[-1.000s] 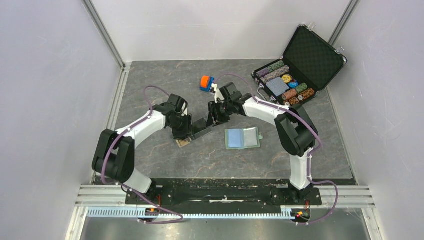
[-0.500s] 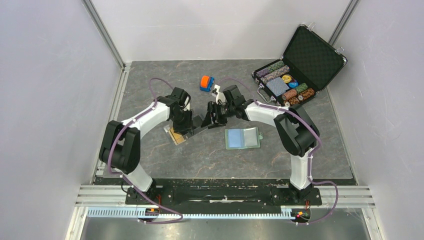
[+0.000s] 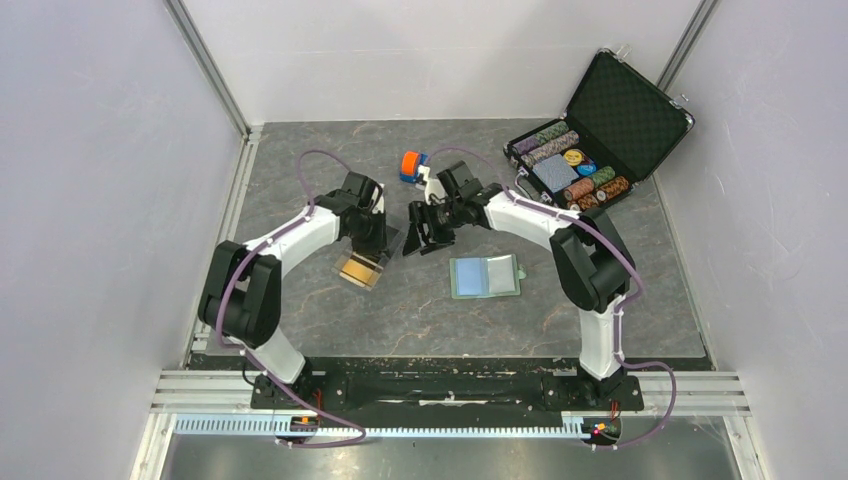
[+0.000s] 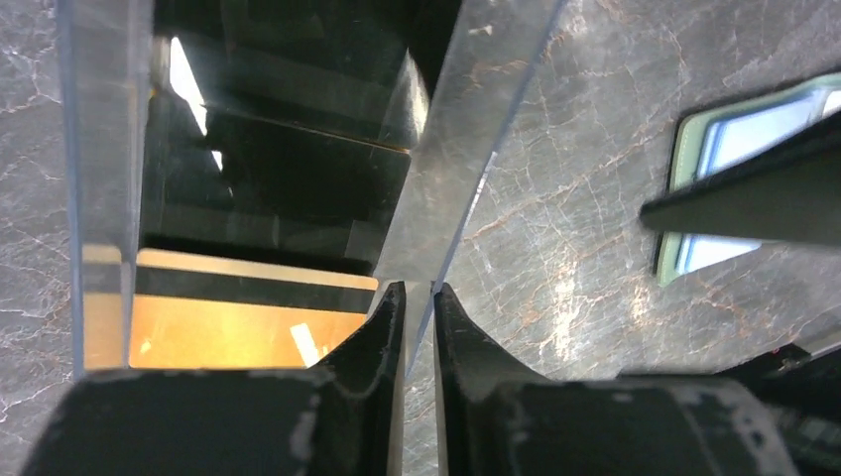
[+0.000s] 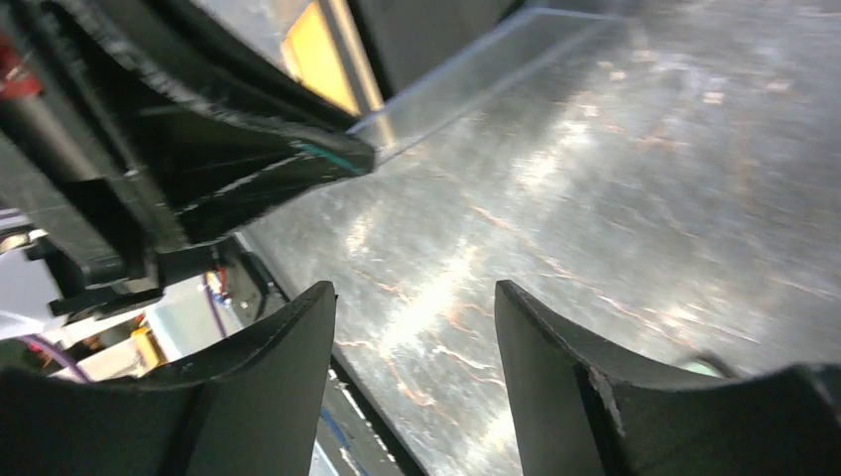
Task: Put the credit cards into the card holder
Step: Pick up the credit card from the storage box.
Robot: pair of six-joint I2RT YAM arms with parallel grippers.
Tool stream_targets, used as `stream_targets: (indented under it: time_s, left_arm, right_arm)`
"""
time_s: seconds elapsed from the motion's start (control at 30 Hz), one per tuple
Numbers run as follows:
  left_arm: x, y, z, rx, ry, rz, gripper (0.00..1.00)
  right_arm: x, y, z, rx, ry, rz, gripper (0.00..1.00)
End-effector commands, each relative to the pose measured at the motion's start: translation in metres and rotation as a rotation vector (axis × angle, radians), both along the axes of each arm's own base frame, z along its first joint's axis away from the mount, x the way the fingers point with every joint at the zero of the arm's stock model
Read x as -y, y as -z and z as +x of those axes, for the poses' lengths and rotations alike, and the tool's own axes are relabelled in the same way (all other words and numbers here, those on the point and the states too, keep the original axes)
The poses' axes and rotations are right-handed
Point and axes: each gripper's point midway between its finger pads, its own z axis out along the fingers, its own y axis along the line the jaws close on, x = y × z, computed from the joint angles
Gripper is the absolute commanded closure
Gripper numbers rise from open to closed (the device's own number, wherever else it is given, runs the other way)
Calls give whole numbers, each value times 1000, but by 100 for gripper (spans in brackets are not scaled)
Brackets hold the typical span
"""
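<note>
My left gripper [image 3: 378, 240] [image 4: 419, 288] is shut on the side wall of a clear plastic tray [image 4: 466, 139], which it holds tilted. In the tray lie an orange-gold credit card [image 4: 238, 332] [image 3: 358, 268] and a glossy black one [image 4: 288, 178]. My right gripper [image 3: 418, 232] [image 5: 412, 288] is open and empty, just right of the tray, above bare table. The card holder [image 3: 485, 277] lies open on the table, sage-green rim and pale blue inside, to the right of both grippers. It also shows in the left wrist view [image 4: 764, 129], crossed by a dark bar.
An orange-and-blue toy car [image 3: 413, 165] stands just behind the grippers. An open black chip case [image 3: 590, 130] sits at the back right. Pale walls close in the left, right and back. The right wrist view shows the tray's edge [image 5: 466, 84].
The left gripper has swung the tray back, baring more of the orange-gold card. The dark piece between the two grippers still shows. The right gripper has opened wider.
</note>
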Motion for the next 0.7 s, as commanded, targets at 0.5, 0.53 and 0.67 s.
stream_targets:
  time_s: [0.5,0.53,0.67]
  left_arm:
    - [27,-45,-74,104,402,-93,44]
    - [27,-50,-72,124,387,-98,40]
    - [28,-78,-56,202,270,-131,27]
  right_arm:
    - [3,-31,53,186,-17,-21,19]
    - [-1,-30,51,188,-30,-21,19]
    - [-18,-18,40,212,-106,-42,20]
